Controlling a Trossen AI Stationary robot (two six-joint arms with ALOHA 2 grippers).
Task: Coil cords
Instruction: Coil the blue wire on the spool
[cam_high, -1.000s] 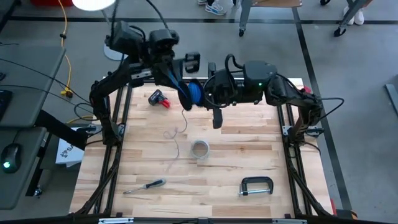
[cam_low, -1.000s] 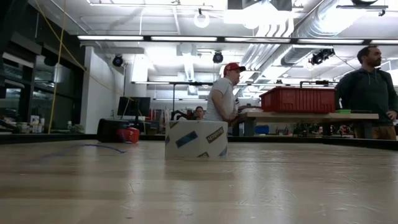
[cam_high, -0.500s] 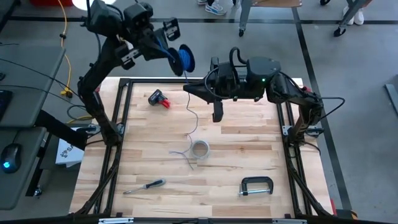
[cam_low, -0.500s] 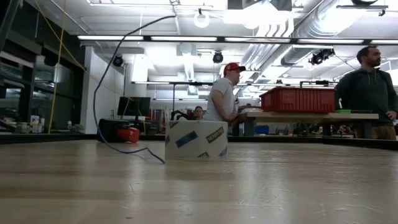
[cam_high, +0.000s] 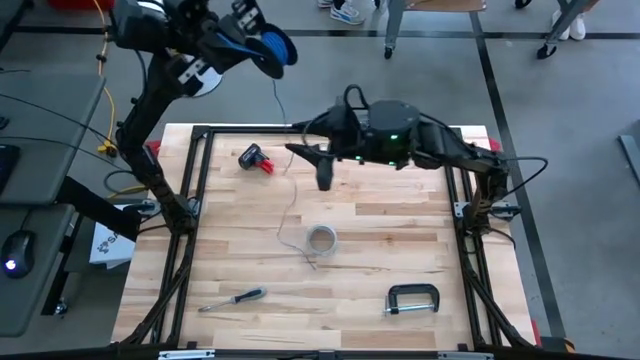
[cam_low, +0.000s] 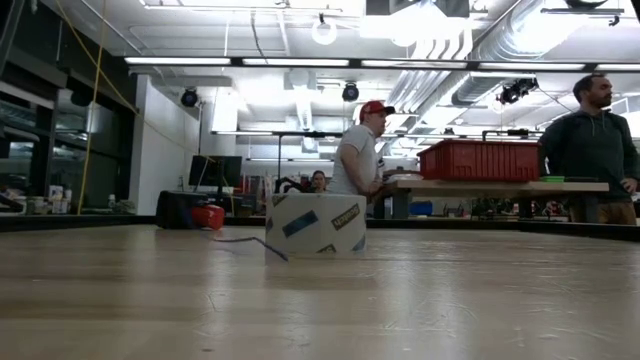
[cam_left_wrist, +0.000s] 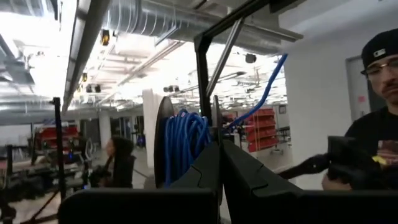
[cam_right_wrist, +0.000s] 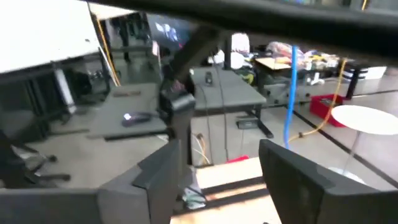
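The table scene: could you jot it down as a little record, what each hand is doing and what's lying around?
left hand: raised beyond the table's far left corner, shut on the blue coil
right hand: over the far middle of the table, open, holding nothing
cord: blue, hangs from the coil, its end lying by the tape roll
tape roll: mid-table
screwdriver: near left
clamp: near right
red tool: far left
table: pale wood

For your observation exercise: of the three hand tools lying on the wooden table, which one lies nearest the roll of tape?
The screwdriver, lying towards the table's front left, is nearest the roll of tape. The C-clamp at front right and the red tool near the back edge both lie somewhat farther away.
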